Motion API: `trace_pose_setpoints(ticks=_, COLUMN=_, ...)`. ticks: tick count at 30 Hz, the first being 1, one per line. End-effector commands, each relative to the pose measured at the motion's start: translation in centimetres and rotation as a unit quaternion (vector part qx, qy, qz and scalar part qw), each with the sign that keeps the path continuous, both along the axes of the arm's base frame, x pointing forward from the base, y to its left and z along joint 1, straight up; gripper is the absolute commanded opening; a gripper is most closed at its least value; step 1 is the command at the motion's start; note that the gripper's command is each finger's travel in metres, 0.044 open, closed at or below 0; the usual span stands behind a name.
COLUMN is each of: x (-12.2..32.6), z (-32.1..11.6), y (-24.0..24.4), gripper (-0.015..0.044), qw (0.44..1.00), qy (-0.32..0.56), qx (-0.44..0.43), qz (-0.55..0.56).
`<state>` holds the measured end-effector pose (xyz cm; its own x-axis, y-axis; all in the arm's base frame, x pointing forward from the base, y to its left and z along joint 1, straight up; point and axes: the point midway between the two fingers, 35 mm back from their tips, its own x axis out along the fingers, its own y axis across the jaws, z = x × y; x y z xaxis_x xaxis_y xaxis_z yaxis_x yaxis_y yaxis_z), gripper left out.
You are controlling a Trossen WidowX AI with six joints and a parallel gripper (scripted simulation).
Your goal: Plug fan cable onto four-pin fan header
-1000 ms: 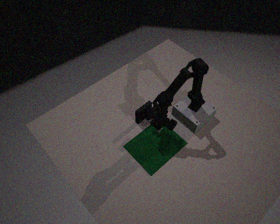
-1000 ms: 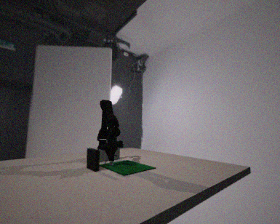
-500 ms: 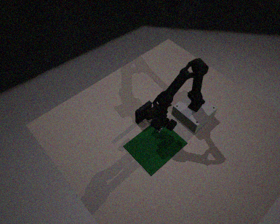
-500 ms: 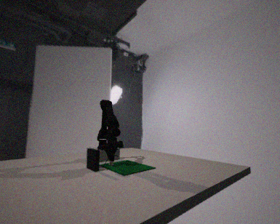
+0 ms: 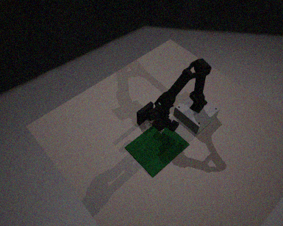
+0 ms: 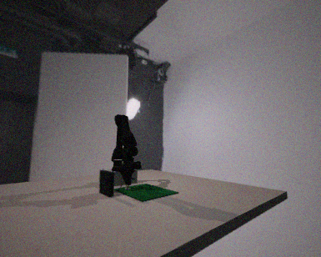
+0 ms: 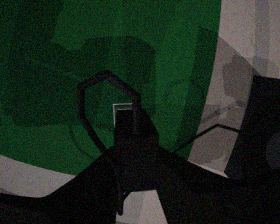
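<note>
The green board [image 5: 152, 161] [image 6: 157, 194] [image 7: 186, 30] lies flat on the table. The white outline of the header [image 7: 114, 114] shows on it in the wrist view, just beyond the plug. The black plug [image 7: 136, 157] covers part of the header; whether it is in it or above it I cannot tell. My gripper [image 5: 160, 130] [image 6: 128, 183] [image 7: 133, 151] is shut on the plug, low over the board's edge nearest the arm's base. The black cable [image 7: 82, 102] loops above the board and a stretch of it runs right to the dark upright fan [image 5: 145, 113] [image 6: 107, 183] [image 7: 263, 125].
A pale grey block [image 5: 187, 119] stands under the arm's base, behind the board. The fan stands close beside the gripper and the board's edge. The light table [image 5: 82, 121] [image 6: 64, 225] carries everything, with arm shadows across it and the board.
</note>
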<state>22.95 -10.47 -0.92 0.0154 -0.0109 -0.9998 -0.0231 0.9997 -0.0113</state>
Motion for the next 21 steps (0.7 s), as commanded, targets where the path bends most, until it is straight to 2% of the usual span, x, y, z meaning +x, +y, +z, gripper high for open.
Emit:
trace_pose_setpoints(ticks=1, x=-0.27, z=0.03, y=0.16, gripper=0.0, qw=1.0, qy=0.002, qx=0.002, qz=0.001)
trace_pose_setpoints(ticks=21, x=-0.7, z=0.1, y=0.43, gripper=0.0, qw=1.0, qy=0.002, qx=0.002, qz=-0.003)
